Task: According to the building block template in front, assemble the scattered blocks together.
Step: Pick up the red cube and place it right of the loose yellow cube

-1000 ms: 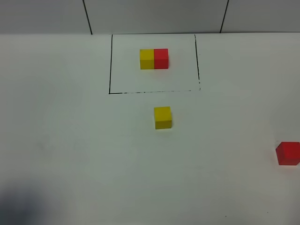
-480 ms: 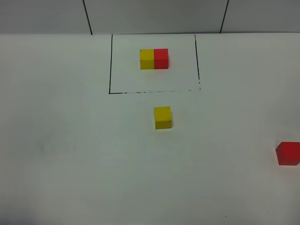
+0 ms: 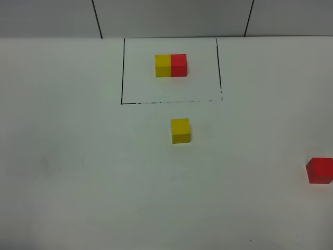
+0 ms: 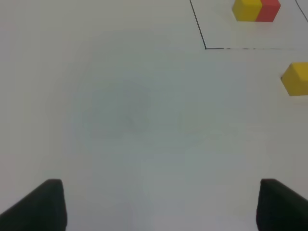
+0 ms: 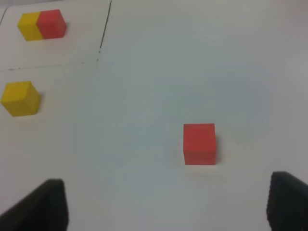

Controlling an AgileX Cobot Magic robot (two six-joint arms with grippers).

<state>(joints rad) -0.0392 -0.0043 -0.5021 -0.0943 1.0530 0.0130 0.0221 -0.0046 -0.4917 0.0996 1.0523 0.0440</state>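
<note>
From the high camera I could see neither arm. The red cube [image 3: 319,170] sat at the right edge of that view, its far side cut off by the frame.

The left wrist view showed only the two dark fingertips of the left claw [image 4: 159,207]. They stood spread wide over bare table [image 3: 78,156] with nothing between them. That view also clipped the yellow cube [image 3: 180,130] at its border.

The right claw [image 5: 166,207] showed just its tips too, spread apart and gripping nothing. The red cube lay on the table ahead of them, untouched.

A second earlier a dark blur had covered the near left corner of the high view, and it was gone now. None of the blocks had shifted.

The template [image 3: 170,65] lay inside a thin black outline [image 3: 123,73] drawn at the far side of the table, yellow half on the left and red half touching it on the right. The yellow cube stood just outside the outline's near line, well apart from the red cube. A grey wall [image 3: 171,18] with dark seams ran behind the table. Nothing stood between the two loose cubes.
</note>
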